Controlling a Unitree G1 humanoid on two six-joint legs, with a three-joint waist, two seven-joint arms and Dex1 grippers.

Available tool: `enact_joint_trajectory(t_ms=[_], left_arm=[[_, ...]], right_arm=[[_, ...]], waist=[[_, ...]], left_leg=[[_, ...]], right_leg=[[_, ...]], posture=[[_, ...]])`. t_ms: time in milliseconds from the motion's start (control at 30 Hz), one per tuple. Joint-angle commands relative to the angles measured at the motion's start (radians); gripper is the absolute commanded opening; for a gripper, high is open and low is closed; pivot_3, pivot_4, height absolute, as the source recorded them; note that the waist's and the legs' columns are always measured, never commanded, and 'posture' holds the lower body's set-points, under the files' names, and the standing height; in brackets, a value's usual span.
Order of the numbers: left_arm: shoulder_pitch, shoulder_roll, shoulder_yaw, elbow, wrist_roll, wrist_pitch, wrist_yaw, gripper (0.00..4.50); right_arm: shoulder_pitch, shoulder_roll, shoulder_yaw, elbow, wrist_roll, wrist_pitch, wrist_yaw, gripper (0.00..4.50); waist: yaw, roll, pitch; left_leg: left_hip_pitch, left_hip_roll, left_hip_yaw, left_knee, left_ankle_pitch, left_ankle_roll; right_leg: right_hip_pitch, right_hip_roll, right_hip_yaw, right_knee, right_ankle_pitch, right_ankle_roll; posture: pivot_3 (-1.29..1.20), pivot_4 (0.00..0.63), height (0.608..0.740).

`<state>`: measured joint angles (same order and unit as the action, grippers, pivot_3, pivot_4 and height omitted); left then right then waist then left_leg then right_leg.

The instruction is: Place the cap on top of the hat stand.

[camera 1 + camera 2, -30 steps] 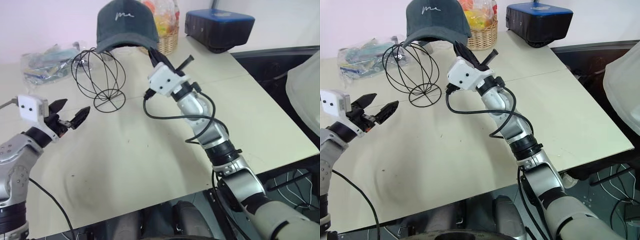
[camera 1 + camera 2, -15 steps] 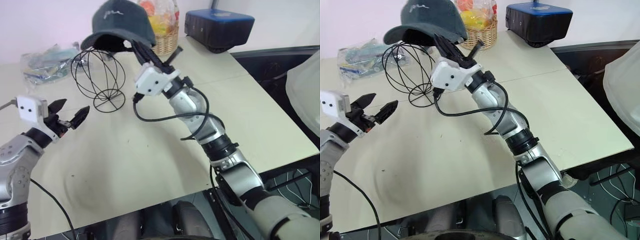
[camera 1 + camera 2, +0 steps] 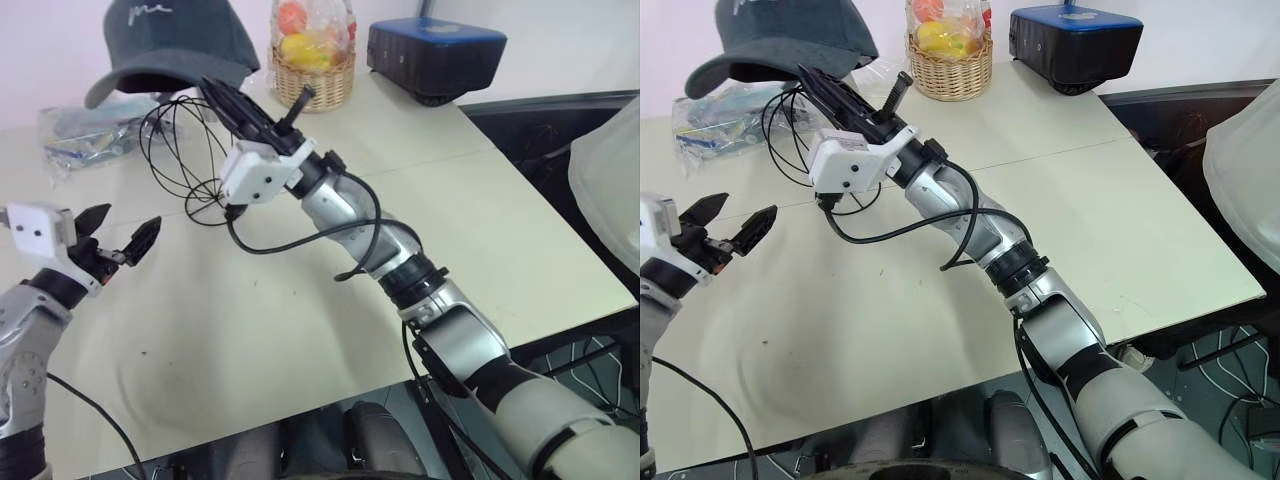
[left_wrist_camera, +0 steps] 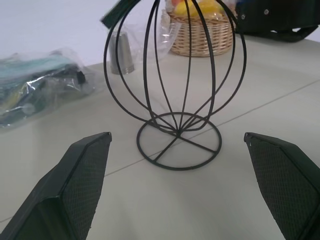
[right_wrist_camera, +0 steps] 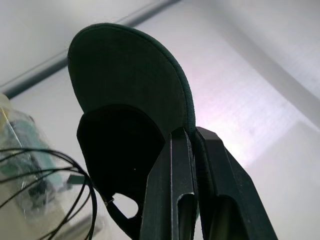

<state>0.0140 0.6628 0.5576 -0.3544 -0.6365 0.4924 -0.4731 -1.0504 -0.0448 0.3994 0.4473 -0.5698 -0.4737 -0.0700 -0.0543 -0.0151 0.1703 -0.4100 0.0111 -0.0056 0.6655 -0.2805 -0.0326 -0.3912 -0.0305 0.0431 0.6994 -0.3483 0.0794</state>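
Note:
The dark teal cap (image 3: 170, 45) hangs in the air, brim to the left, above the top left of the black wire hat stand (image 3: 185, 150). My right gripper (image 3: 215, 95) reaches up and left over the stand and is shut on the cap's edge beside the brim; the right wrist view shows the cap's underside (image 5: 125, 95) pinched between the fingers (image 5: 175, 165). My left gripper (image 3: 127, 222) hovers open over the table, left of the stand and nearer me. In its wrist view, the stand's sphere and base ring (image 4: 177, 142) stand between its two fingers (image 4: 75, 195).
A wicker basket of wrapped fruit (image 3: 312, 60) and a dark blue box (image 3: 435, 55) stand at the table's far edge. A clear plastic bag of items (image 3: 80, 135) lies left of the stand. The table's right edge (image 3: 560, 230) borders a dark drop.
My right gripper has carried the cap to the left, from right of the stand to above its left side, tilting upward. The left gripper has drawn slightly back to the left, still open.

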Motion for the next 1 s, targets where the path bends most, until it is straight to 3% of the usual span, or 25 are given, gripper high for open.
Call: enact_joint_trajectory(t_ms=[33,1000], left_arm=[[0.01,0.003,0.044,-0.045,-0.008,-0.004,0.012,4.5],[0.023,0.049,0.074,-0.095,-0.034,0.067,0.017,4.5]], right_arm=[[-0.045,0.019,-0.008,0.023,0.004,-0.048,-0.037,0.05],[0.126,0.05,0.075,0.156,-0.056,-0.219,-0.137,0.05]], waist=[[-0.001,0.0,0.0],[-0.016,-0.001,0.0]], left_leg=[[0.0,0.0,0.0,0.0,0.0,0.0],[0.0,0.0,0.0,0.0,0.0,-0.001]], right_leg=[[0.0,0.0,0.0,0.0,0.0,0.0],[0.0,0.001,0.0,0.0,0.0,0.0]], posture=[[0.0,0.15,0.74],[0.0,0.15,0.74]])
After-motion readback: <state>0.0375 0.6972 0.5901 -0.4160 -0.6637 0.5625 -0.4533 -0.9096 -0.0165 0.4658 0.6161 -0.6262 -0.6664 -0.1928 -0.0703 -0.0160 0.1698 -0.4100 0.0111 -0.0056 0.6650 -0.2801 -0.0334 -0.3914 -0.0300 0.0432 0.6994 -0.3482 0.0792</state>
